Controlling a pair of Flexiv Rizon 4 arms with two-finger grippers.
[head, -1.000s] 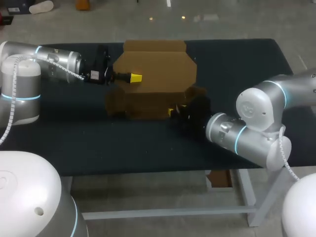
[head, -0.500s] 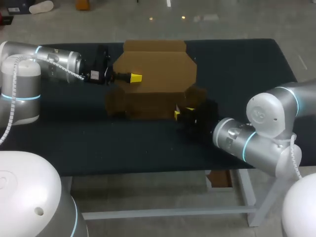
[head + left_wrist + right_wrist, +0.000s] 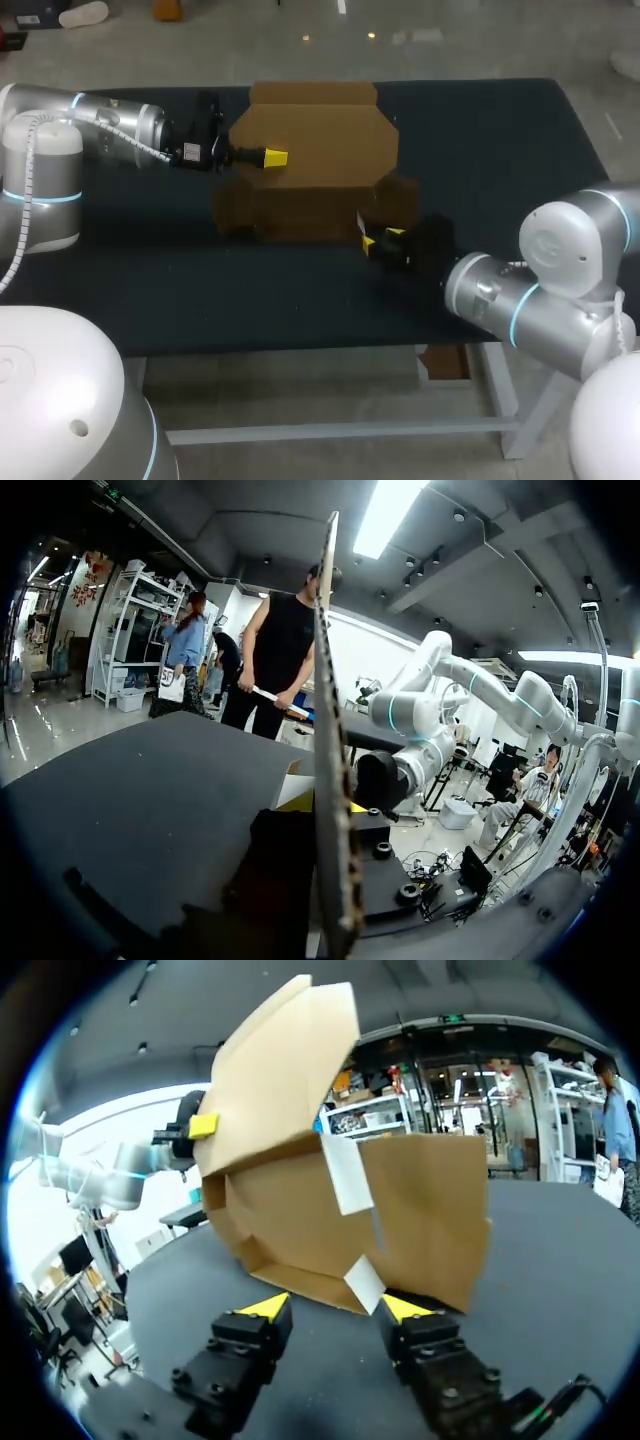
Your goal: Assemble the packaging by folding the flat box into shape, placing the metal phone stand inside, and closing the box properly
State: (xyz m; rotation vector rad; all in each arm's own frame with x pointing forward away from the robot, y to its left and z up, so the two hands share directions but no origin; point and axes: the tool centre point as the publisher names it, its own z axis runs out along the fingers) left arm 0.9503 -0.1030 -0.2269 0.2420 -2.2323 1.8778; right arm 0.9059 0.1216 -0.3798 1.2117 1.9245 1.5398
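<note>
Head view: we are looking down on the brown cardboard box (image 3: 320, 195), which is sitting near the middle of the dark table (image 3: 500, 130), slightly toward the far side. Its lid flap (image 3: 330, 135) is standing raised over the body. Our left arm (image 3: 110, 125) is coming in from the left, and our left gripper (image 3: 272, 158) is pinching the left edge of that lid flap, with one yellow tip showing on the flap's upper face.

In the left wrist view the flap (image 3: 330, 730) is running edge-on straight out from between that gripper's fingers, rising ahead of it over the table (image 3: 150, 800).

Our right arm (image 3: 540, 290) is lying low across the near right part of the table. Our right gripper (image 3: 382, 240) is pulling away released from the box's near right corner, its fingers spread apart and grasping nothing.

In the right wrist view both yellow fingertips (image 3: 262, 1308) are pointing at the box's bottom edge (image 3: 310, 1285). Whether they are touching the cardboard we are not able to tell. A white tape strip (image 3: 347, 1172) is running down the face ahead of them, and its loose lower end is hanging between the two fingers. The left gripper's yellow tip (image 3: 203, 1125) is showing against the near face of the raised flap.
</note>
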